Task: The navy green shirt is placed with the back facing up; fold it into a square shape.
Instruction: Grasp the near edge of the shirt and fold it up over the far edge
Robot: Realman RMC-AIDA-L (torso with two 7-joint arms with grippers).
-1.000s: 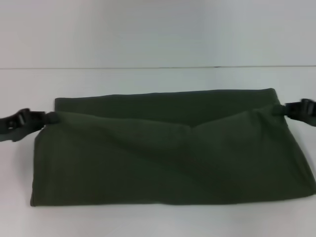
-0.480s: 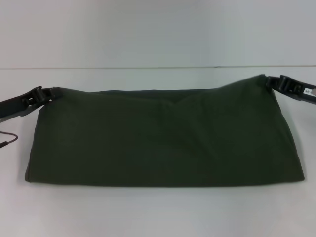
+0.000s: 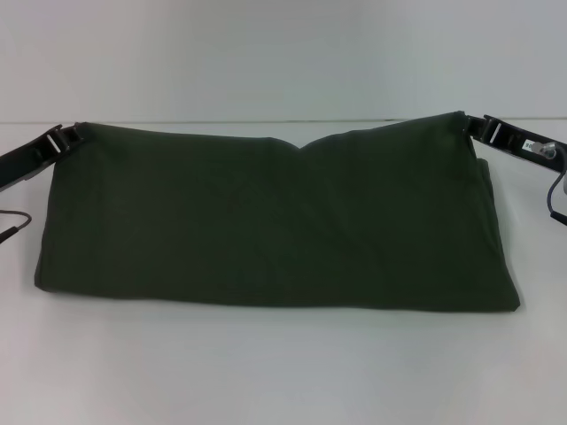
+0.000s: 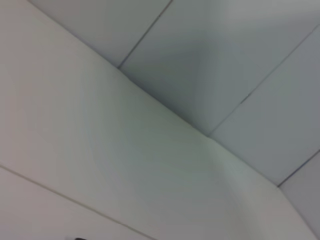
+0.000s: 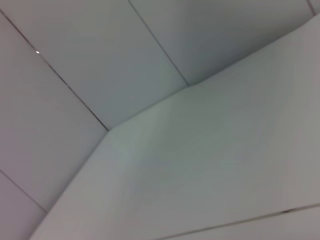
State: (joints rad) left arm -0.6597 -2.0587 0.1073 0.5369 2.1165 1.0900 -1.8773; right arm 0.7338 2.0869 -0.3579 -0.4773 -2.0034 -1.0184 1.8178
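Note:
The navy green shirt (image 3: 275,217) lies as a wide dark olive band across the white table (image 3: 283,372), its plain side showing. My left gripper (image 3: 73,135) is shut on the shirt's far left corner, and my right gripper (image 3: 469,126) is shut on the far right corner. Both corners are held up near the table's back edge, and the cloth sags slightly in the middle between them. Only the white table and wall panels appear in the two wrist views, with no shirt or fingers.
A panelled wall (image 3: 283,53) rises behind the table's far edge. A thin cable (image 3: 12,232) hangs at the far left, and another cable (image 3: 555,190) loops under the right arm. Bare white tabletop runs along the front.
Both grippers have carried the shirt's near edge up and back over the rest of it. The far layer that showed a second ago is now covered, and the front fold sits farther back.

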